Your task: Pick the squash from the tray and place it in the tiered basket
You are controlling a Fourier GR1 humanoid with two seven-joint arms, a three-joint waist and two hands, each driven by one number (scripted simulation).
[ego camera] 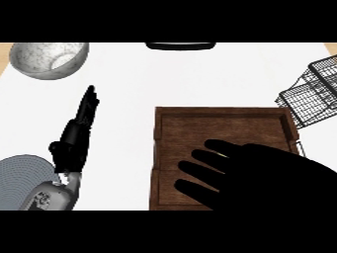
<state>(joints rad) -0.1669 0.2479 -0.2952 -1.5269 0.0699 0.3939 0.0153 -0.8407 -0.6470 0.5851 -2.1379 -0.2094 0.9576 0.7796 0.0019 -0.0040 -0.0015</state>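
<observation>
White desk carries our wooden tray, the wire tiered basket at right, and a grey bowl. Our right hand, fingers spread, covers the tray, hiding the squash. Our left hand rests open, fingers straight.

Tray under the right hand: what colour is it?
Dark brown, wood-like tray, seen in the head view; the right hand covers part of it.

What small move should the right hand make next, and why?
Probably settle over the squash and close the fingers around it. The right hand covers the near part of the wooden tray, no squash shows on the bare tray floor, so it is likely under the hand, and the spread fingers do not yet grip it.
</observation>
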